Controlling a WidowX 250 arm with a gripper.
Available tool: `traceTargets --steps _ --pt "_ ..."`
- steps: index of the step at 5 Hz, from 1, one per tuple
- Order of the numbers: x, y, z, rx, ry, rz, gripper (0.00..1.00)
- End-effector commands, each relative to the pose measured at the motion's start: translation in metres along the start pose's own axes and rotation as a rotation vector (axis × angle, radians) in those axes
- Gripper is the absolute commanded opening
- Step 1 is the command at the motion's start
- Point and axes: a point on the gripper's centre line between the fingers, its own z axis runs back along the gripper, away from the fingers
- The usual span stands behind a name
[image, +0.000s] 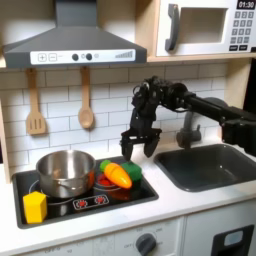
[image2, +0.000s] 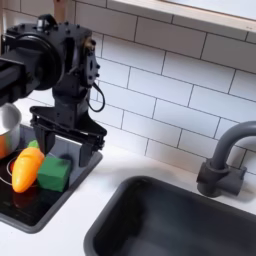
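- First exterior view: gripper (image: 140, 143) hung above the right back corner of the stove (image: 140, 195), fingers spread apart, nothing between them. Carrot (image: 119, 175) lay on the stove just below, orange, green top end, tilted across a green block (image: 128, 170). Pot (image: 65, 170) stood to the first exterior view's left of it, yellow block (image: 35, 207) at the front left corner. Spatula (image: 35, 110) and wooden spoon (image: 86, 105) hung on the tile wall; sink (image: 205, 165) off to the first exterior view's right.
- Second exterior view: gripper (image2: 64, 158) wide open, empty, fingertips just above the stove (image2: 40, 210) edge, close beside the green block (image2: 55, 173). Carrot (image2: 26, 168) touched that block on the second exterior view's left, smooth and tapered. Faucet (image2: 222, 165) stood well apart.
- Judgement: a clean grab would want the jaws centred over the carrot's thick middle, across its length, clear of the block; smooth plastic may slip near the narrow tip.
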Motion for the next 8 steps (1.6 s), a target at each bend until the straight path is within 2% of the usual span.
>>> traceTargets --steps 1,2,5,6,7,8 --pt "0.004 0.003 -0.008 0.008 0.004 0.012 1.00" --pt "0.004 0.004 -0.017 0.002 0.022 0.008 1.00" --pt "0.001 0.006 -0.018 0.011 0.021 -0.014 1.00" --pt "-0.003 0.012 -0.016 0.028 0.034 -0.024 1.00" --pt "-0.009 0.019 -0.019 0.031 0.056 -0.010 1.00" --pt "-0.018 0.023 -0.031 0.039 0.093 -0.005 1.00"
